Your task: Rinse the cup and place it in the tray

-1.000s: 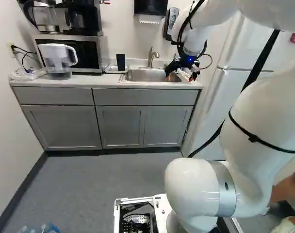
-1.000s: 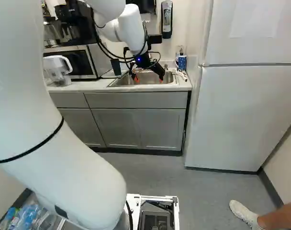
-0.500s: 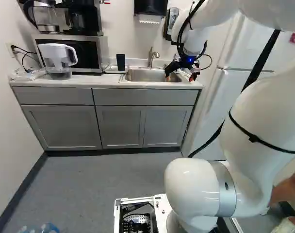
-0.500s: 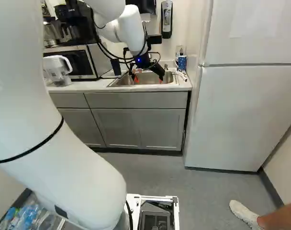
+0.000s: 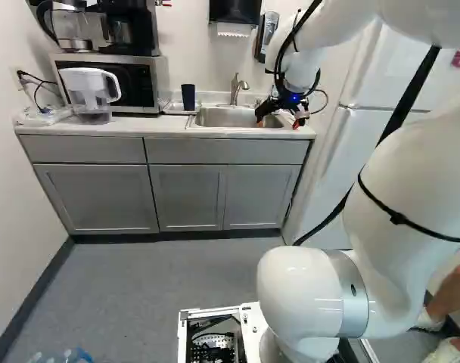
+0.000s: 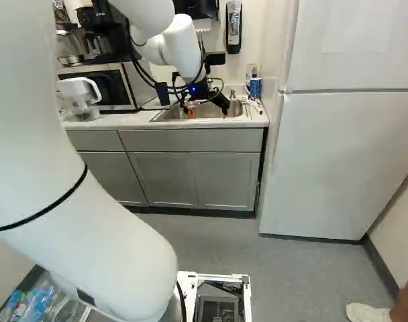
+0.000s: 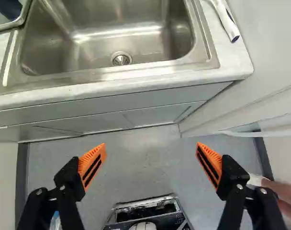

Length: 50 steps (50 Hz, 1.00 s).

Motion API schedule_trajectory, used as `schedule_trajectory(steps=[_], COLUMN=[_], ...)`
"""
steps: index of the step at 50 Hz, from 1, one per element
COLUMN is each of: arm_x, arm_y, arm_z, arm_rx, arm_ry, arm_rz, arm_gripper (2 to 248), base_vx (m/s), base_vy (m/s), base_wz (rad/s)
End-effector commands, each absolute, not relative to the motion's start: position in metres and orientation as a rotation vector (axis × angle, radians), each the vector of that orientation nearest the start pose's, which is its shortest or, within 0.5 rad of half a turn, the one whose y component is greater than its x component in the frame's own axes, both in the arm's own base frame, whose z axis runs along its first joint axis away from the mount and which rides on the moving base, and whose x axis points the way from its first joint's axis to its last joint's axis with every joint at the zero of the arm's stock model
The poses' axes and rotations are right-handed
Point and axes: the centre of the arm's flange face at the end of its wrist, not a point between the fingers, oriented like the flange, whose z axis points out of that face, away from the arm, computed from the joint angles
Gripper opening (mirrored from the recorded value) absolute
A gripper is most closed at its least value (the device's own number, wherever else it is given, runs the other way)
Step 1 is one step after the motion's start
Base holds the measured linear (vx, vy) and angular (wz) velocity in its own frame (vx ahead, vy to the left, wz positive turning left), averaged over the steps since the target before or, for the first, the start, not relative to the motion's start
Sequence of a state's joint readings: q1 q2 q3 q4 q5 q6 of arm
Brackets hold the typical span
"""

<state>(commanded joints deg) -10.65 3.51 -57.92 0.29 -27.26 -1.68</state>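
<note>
The dark cup (image 5: 188,97) stands in the tray (image 7: 16,22) — placing looks done, rinsing can't be confirmed — and the gripper (image 7: 151,147) is spread, empty.

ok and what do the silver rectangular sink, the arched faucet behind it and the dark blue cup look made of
The sink looks like brushed stainless steel: grey, with soft streaky highlights. The faucet seems metal too, probably satin, given its muted shine. The cup might be plastic or ceramic; its plain dark side doesn't settle which.
</note>
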Motion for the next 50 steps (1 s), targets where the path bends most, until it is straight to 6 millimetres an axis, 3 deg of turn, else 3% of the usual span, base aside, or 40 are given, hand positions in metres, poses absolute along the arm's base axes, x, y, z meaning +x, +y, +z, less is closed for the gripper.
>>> schedule_trajectory(steps=[24, 50], arm_x=[0.455, 0.435], arm_y=[-0.076, -0.059], arm_z=[0.576, 0.530], arm_rx=[-3.020, -2.958], arm_ry=[0.217, 0.173], arm_rz=[-1.041, -1.204], arm_gripper=[247, 247], base_vx=[0.000, 0.000], base_vy=[0.000, 0.000], base_wz=[0.000, 0.000])
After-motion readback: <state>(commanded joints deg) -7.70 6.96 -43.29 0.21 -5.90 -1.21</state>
